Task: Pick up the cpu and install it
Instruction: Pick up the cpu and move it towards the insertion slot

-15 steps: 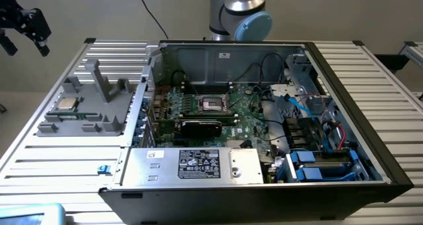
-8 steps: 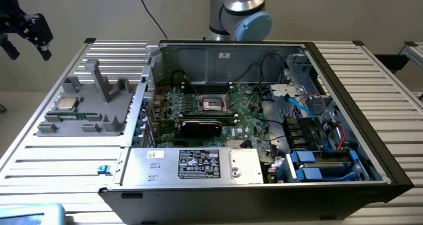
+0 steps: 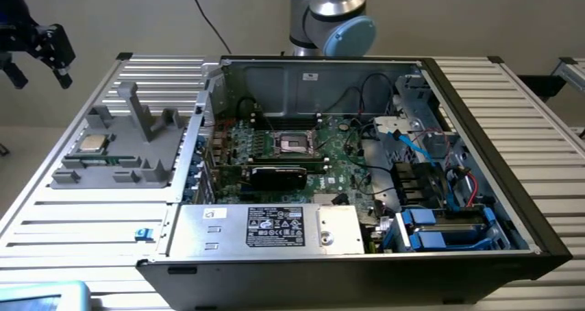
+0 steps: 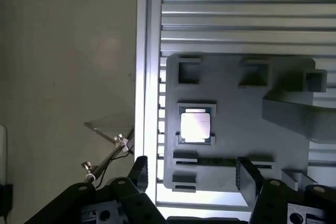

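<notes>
My gripper (image 4: 193, 176): stood wide and empty, apart from the chip.
The cpu (image 4: 196, 126): lay flat in the grey holder (image 3: 137, 162), left of the exterior view.
Handling: I judged it light, stiff and delicate, best pinched by opposite edges.

End effector (image 3: 40, 82) partly beyond the exterior view's left edge; power-supply label (image 3: 274, 227) print illegibly small

Silver arm (image 3: 318, 6), blue joint cap (image 3: 352, 35), black jaws
</notes>
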Tool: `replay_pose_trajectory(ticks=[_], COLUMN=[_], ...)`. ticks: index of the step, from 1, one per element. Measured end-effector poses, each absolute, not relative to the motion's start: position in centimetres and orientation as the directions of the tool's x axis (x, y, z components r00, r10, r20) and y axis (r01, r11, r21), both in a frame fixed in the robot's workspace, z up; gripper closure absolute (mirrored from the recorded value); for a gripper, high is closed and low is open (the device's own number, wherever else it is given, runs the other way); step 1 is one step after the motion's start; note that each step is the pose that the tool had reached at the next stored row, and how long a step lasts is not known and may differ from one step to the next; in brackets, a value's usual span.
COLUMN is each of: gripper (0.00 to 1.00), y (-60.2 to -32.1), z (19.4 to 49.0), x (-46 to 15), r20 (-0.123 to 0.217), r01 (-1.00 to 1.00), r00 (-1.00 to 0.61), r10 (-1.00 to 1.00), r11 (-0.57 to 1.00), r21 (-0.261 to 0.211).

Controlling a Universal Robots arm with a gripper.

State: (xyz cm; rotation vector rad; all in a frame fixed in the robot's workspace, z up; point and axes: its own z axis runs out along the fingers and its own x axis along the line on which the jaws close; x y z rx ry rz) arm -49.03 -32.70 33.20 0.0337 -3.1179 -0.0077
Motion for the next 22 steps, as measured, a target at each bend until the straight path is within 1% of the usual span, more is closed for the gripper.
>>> replay_pose_trajectory(ticks=[22], gripper=[0.22], y=[-32.3], z=[29.8], x=[-48.7], r20=[0.018], r01=[-0.040], r00=[-0.999], r10=[-0.040], r11=[0.999], r21=[0.004])
